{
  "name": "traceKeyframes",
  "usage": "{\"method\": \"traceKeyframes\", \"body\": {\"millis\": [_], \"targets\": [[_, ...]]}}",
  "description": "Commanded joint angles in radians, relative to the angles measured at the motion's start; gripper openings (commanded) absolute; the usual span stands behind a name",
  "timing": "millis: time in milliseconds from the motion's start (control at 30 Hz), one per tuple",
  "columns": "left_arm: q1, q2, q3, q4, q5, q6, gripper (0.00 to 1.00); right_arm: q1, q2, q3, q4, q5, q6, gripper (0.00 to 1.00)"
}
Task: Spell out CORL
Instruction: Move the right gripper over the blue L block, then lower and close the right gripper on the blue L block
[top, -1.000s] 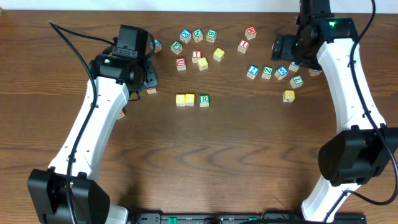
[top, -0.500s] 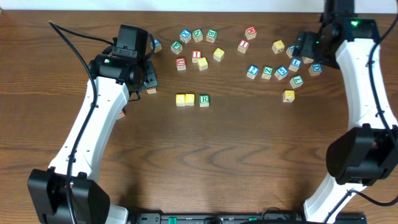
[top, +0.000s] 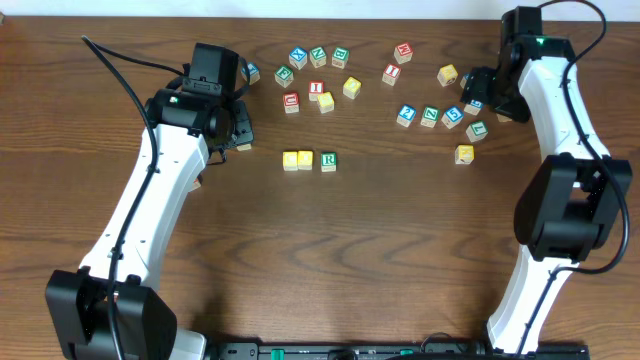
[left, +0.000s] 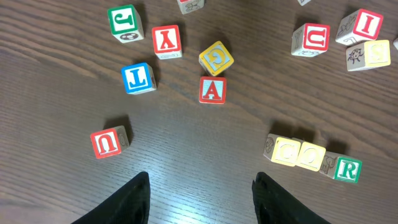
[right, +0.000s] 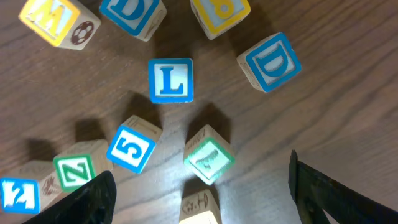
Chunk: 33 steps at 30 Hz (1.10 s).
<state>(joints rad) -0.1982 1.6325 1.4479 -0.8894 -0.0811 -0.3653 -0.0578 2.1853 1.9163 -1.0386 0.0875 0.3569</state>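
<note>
so the row in the middle already reads c block, o block, r block, the c and o touching, a gap before the r, only the l missing. the l block sits in the right-hand scatter, lying flat on the table, letter up, with a bit of gap all round. the right gripper hangs over that pile, fingers spread wide, nothing in them. it's lined up more over the l than over a tilted green block. the left gripper is spread and empty too, near the row. i'd guess the next move is to drop over the l, pinch it, then carry it to the spot just past the r.
</note>
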Motion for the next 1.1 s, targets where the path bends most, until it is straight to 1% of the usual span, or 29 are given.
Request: {"method": "traceKeyframes", "body": {"millis": [0,133,200,300,433,500,600,933,1067], "targets": [[0.002,0.014,-0.006,0.006,-0.006,0.01,0.52,0.0,0.019,-0.002,0.014,0.015,0.04,0.84],[0.002,0.014,-0.006,0.008,-0.006,0.01,0.52,0.0,0.022,-0.002,0.035,0.015,0.048,0.84],[0.002,0.014,-0.006,0.011,-0.006,0.01,0.52,0.0,0.023,-0.002,0.045,0.015,0.051,0.82],[0.002,0.014,-0.006,0.021,-0.006,0.009,0.52,0.002,0.029,-0.003,0.061,0.015,0.05,0.75],[0.002,0.014,-0.006,0.032,-0.006,0.01,0.52,0.007,0.056,-0.003,0.103,0.016,0.05,0.61],[0.002,0.014,-0.006,0.035,-0.006,0.01,0.52,0.007,0.076,-0.003,0.125,0.015,0.051,0.59],[0.002,0.014,-0.006,0.034,-0.006,0.01,0.52,0.005,0.104,-0.003,0.151,0.016,0.051,0.57],[0.002,0.014,-0.006,0.038,-0.006,0.009,0.52,0.005,0.175,-0.003,0.222,0.015,0.05,0.59],[0.002,0.014,-0.006,0.038,-0.006,0.009,0.53,0.006,0.202,-0.003,0.253,0.015,0.051,0.57]]}}
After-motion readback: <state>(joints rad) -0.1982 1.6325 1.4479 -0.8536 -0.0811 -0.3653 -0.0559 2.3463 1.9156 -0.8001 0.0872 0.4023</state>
